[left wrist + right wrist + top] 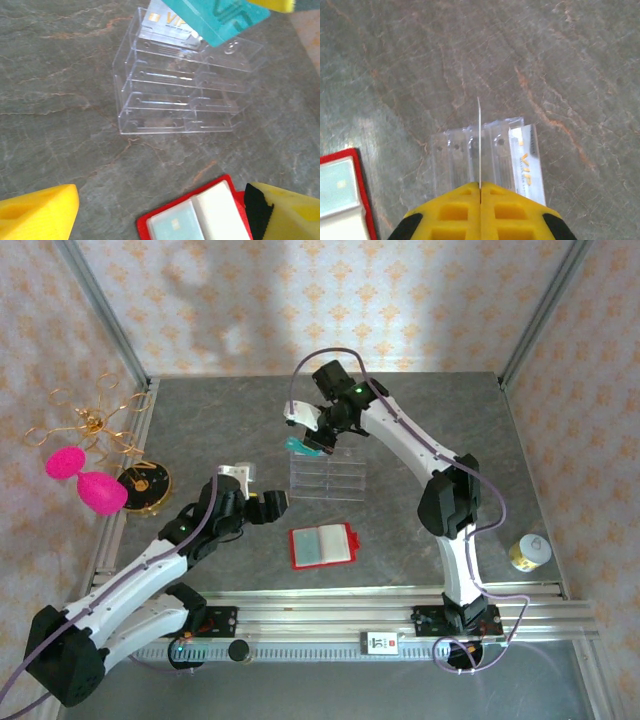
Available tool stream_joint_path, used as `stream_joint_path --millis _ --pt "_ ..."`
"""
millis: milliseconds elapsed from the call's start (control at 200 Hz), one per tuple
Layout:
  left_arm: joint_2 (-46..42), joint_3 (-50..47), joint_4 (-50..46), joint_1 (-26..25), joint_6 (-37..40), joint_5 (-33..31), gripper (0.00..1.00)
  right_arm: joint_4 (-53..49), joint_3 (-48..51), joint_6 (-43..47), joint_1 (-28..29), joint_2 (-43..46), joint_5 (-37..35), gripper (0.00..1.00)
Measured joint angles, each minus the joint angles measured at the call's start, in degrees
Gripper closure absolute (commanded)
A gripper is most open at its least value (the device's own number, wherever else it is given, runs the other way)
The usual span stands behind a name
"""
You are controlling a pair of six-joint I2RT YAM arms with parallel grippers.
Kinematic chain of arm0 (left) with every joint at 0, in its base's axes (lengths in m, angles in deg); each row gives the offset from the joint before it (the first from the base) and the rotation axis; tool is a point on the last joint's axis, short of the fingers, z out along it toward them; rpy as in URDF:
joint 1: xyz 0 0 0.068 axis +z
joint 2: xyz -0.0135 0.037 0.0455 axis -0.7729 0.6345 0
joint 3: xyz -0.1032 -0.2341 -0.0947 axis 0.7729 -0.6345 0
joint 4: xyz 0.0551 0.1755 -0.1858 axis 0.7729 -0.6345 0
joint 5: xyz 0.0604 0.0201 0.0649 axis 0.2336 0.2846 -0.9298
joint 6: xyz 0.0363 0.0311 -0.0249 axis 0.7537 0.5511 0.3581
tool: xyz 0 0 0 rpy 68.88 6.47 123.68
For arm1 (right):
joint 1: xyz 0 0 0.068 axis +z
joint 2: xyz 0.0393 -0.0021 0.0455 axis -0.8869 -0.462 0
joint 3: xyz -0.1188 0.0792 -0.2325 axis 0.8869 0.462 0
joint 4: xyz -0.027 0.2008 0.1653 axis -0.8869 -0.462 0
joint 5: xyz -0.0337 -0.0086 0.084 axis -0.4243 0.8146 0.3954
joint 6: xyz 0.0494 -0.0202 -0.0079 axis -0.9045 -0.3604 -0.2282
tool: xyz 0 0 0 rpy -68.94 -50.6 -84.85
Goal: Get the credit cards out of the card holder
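Nearest the arm bases, just on the near side of the clear tray (175,107) and apart from it, the red wallet (144,224) lies open and flat on the worktop (220,410), with two pale cards (175,226) showing in its pockets. The left fingers (40,215) hang spread wide and empty on the tray's near-left, in the air to the left of the wallet's far corner without touching it. In the tray's far row a white card (167,22) stands in a slot. Above that far end the right fingers (452,212) are pinched tight on a teal card (220,15), held edge-down over the slots. The cards look thin, stiff, light and slick, so a pinch across both flat faces at an exposed short edge should serve best. The wallet is likely light too and may slide or lift as a card drags in its pocket.
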Motion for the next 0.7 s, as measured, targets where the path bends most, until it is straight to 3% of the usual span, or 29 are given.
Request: stream_joint_path --millis 240,701 --pt "1.40 0.04 -0.20 0.90 0.35 -2.08 0.13 -0.66 5.20 2.84 0.00 0.33 -0.09 1.00" --pt "3.76 0.04 0.46 1.33 0.35 -1.79 0.14 -0.79 5.27 3.98 0.37 -0.55 -1.27 1.00"
